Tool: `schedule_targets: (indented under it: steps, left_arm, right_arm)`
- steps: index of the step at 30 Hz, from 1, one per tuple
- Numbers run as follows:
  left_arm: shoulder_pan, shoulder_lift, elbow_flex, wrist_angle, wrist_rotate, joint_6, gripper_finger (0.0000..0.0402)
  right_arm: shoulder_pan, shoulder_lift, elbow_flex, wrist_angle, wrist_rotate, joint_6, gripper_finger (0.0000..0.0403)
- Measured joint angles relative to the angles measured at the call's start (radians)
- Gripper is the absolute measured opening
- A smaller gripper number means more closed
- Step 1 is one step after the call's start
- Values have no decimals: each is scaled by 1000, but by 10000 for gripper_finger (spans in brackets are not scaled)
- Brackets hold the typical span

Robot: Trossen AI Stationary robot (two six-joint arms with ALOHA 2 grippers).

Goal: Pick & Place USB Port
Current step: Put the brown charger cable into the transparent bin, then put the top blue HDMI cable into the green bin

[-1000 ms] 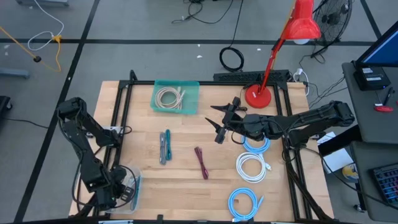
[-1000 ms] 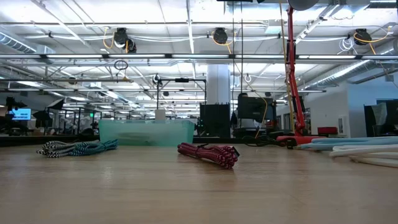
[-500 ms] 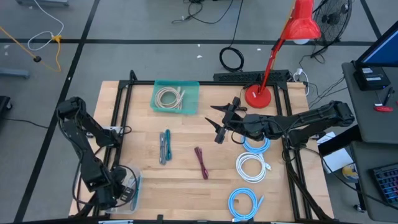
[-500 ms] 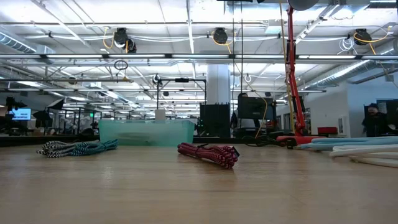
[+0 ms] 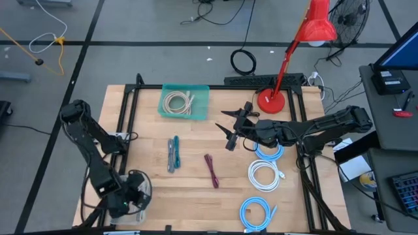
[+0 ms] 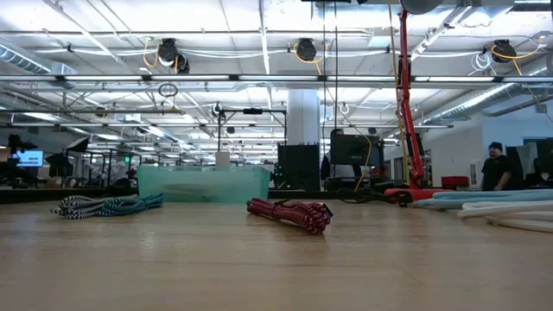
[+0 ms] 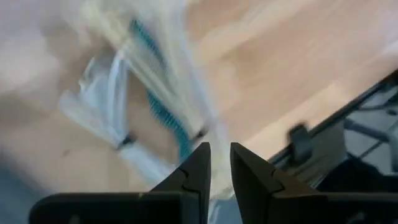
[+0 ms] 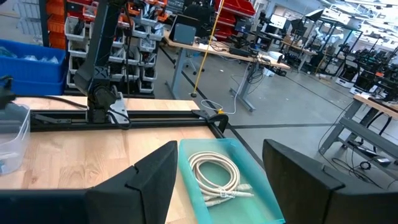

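The teal-striped USB cable (image 7: 158,106) lies inside a clear plastic bin (image 7: 102,102) at the table's near left corner, with the left gripper (image 5: 125,201) right over it. The blurred left wrist view cannot show whether it grips the bin.

The high and right wrist views look into the teal bin (image 8: 252,171), which holds a coiled white cable (image 8: 217,177). The right gripper (image 5: 226,128) hangs mid-table, jaws spread wide.

The low view adds a red-black cable (image 6: 289,213) and a person (image 6: 495,167) far behind.

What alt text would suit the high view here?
Overhead of a wooden table: the left gripper sits at a clear bin at the near left corner, the right gripper hangs open mid-table. Coiled cables lie about, one in a teal bin.
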Motion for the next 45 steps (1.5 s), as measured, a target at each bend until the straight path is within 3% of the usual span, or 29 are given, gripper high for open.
schedule_targets:
  steps: [5, 9, 11, 18, 23, 27, 36, 45]
  left_arm:
    - [28, -2, -1, 0, 77, 50, 55]
    - [37, -22, 27, -7, 72, 112, 11]
    - [41, -34, 48, -13, 61, 137, 7]
    - [64, -52, 193, -151, -187, 360, 4]
    - [96, -53, 274, -162, -468, 719, 2]
    - [132, -53, 280, -147, -604, 971, 2]
    - [207, -56, 280, -134, -732, 1229, 2]
    - [261, -58, 280, -133, -729, 1214, 26]
  right_arm:
    - [0, 0, 0, 0, 0, 0, 226]
    - [0, 0, 0, 0, 0, 0, 226]
    - [0, 0, 0, 0, 0, 0, 226]
    - [0, 0, 0, 0, 0, 0, 226]
    - [0, 0, 0, 0, 0, -2, 226]
    - [0, 0, 0, 0, 0, -3, 226]
    - [0, 0, 0, 0, 0, -16, 226]
    - [0, 0, 0, -2, 0, -22, 226]
